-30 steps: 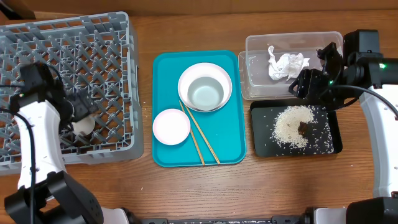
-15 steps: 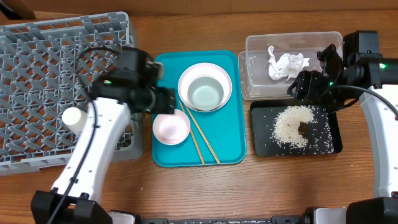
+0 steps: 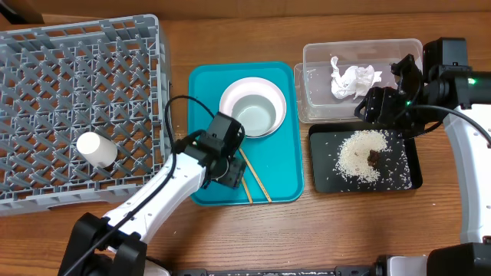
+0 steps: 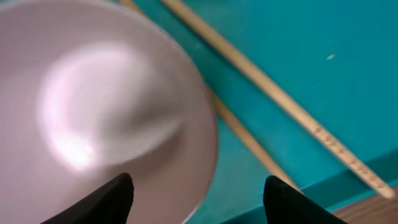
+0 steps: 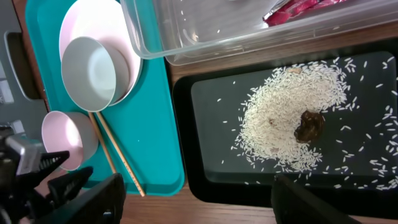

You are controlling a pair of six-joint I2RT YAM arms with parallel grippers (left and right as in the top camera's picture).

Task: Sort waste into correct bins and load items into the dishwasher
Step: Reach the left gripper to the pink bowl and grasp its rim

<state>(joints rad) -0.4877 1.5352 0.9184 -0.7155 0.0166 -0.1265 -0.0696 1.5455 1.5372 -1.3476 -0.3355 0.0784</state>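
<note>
— Wooden table [image 3: 330, 230]: where did the pink bowl [image 4: 93, 124] lie?
— On the teal tray [image 3: 288, 169], rim between the left gripper's [image 4: 196, 193] parted jaws, ungripped; that arm was nearer. Right gripper [image 5: 198, 200] hung parted and empty above the black tray [image 5: 205, 168].

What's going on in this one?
The left gripper is down over the pink bowl on the teal tray, with its open jaws on either side of the bowl's rim. A white cup lies in the grey rack. The plate, the grey-green bowl on it and the chopsticks sit on the tray. The right gripper hangs open above the black tray, which holds the rice. The tissue and a red wrapper are in the clear tub.
</note>
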